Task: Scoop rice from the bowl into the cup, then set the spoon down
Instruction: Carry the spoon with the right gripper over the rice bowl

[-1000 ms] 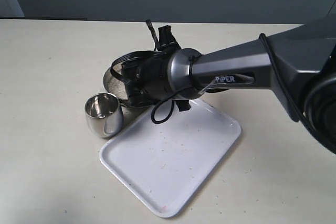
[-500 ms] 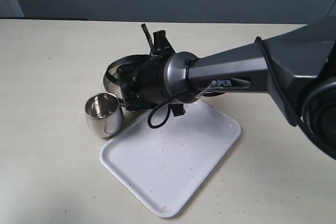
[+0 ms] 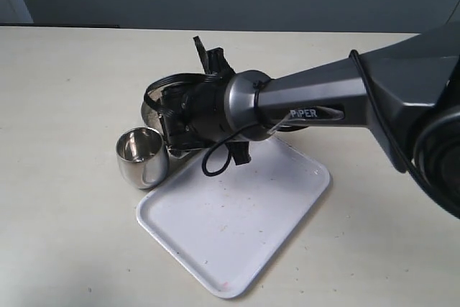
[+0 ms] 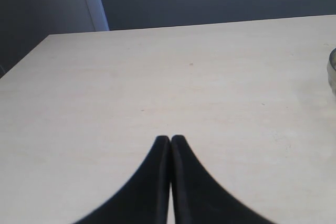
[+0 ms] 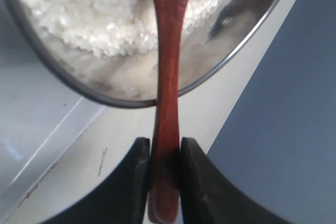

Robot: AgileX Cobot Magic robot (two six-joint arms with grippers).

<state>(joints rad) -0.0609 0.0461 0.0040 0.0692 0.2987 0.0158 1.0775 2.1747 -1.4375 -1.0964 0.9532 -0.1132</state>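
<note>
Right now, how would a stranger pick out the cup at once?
Find the white tray on the pale table. The cup stands by its left corner, next to the bowl. It is the narrower, taller steel vessel of the two.

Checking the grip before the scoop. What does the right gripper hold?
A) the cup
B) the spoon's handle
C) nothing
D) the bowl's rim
B: the right gripper pinches the spoon by its handle, head over the rice in the bowl.
</note>
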